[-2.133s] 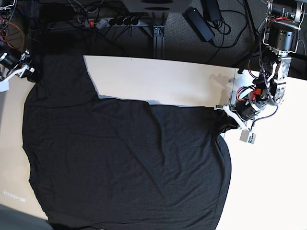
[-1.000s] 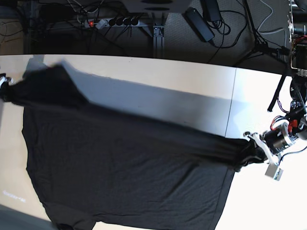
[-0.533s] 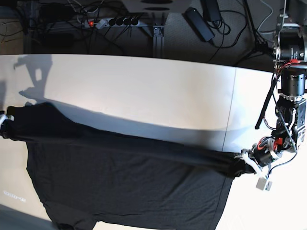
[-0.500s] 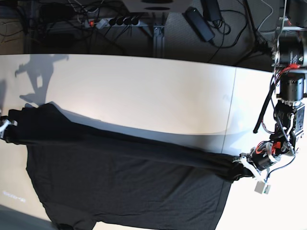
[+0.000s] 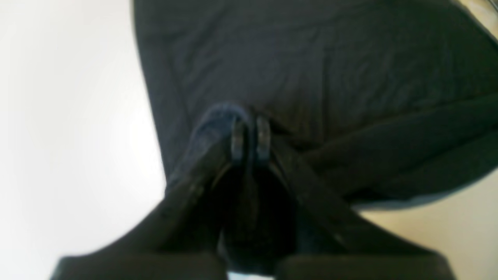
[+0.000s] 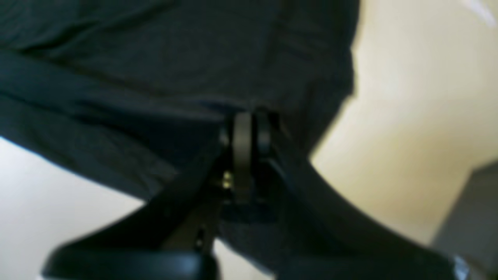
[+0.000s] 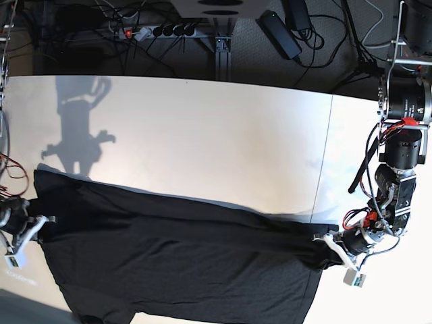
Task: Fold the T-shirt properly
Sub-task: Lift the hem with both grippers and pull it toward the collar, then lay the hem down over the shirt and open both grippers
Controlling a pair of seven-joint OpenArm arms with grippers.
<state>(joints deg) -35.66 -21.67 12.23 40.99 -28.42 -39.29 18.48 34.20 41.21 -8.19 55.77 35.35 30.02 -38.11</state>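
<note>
Both pincers, left (image 7: pixel 329 244) and right (image 7: pixel 40 221), clamp the T-shirt (image 7: pixel 182 263), its far edge laid over low in frame on the tabletop (image 7: pixel 202 135); first fold apparently near done, further folds remain.

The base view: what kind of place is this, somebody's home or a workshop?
Most likely a robotics lab or workshop. Two robot arms pinch a black T-shirt on a plain white table, and behind it lie a power strip and tangled cables.
</note>
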